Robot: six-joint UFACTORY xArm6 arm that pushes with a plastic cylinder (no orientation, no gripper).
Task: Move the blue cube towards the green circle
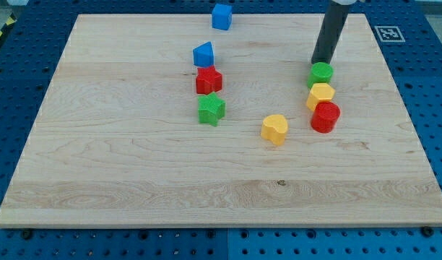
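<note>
Sitting far left of my tip [320, 63]: blue cube [222, 16].

The room light is bright and even, seemingly from overhead. The wooden board [221, 166] shows its grain clearly with no harsh glare. The blocks cast only small, soft shadows close to their bases. Focus is sharp across the view, and the board's edges look straight, without noticeable warping.
</note>
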